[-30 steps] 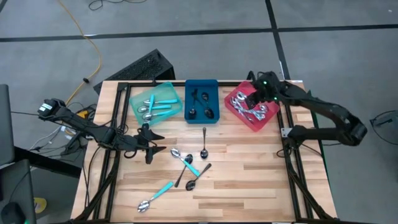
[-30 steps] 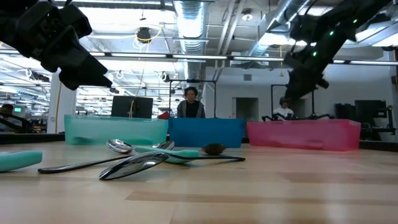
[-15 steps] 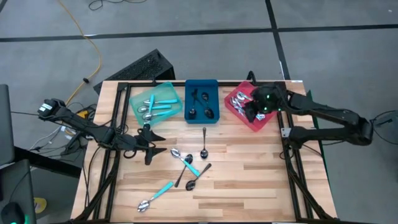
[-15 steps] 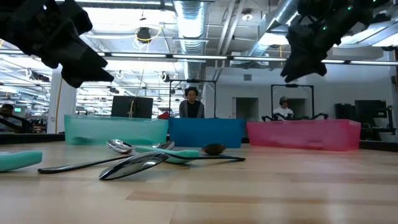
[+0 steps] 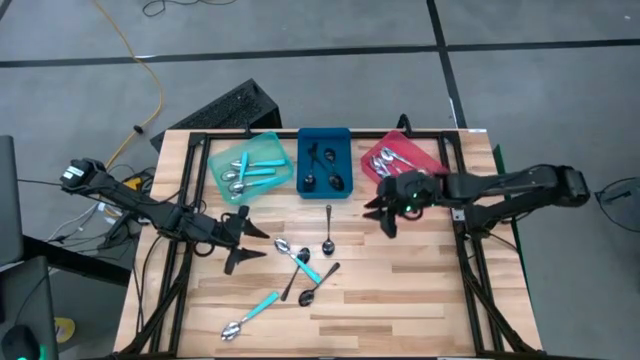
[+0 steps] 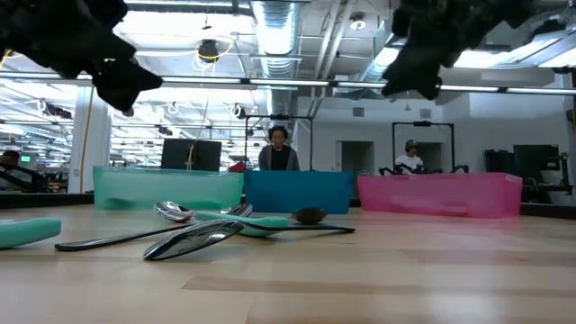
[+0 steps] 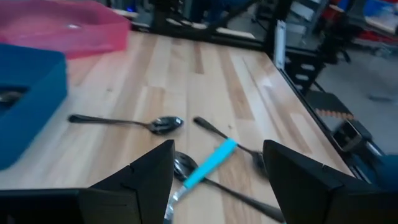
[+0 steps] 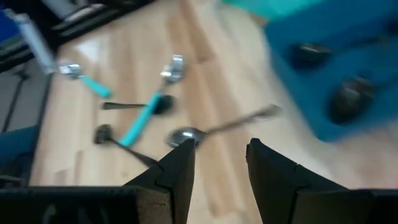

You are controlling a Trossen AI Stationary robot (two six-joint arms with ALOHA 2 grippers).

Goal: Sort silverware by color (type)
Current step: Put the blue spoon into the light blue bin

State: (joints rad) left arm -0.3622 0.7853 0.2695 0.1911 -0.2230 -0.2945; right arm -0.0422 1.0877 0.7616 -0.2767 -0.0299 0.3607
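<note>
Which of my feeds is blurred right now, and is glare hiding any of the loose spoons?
Right wrist view: smeared, the blue tray and the spoon ahead of the fingers soft. Left wrist view: sharper, the teal-handled spoon clear. Low view: near tabletop out of focus, ceiling lights bright. High view: even light, no glare on the loose spoons.

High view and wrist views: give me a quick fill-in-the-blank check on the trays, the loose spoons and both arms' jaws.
1. The tray between the teal tray and the red tray is coloured ____.
2. The teal-handled spoons already sorted lie in the ____ tray.
3. The right gripper hangs over bare wood just in front of the ____ tray, jaws open and empty.
4. The left gripper, jaws open, holds ____.

Missing words: blue; teal; red; nothing
</note>
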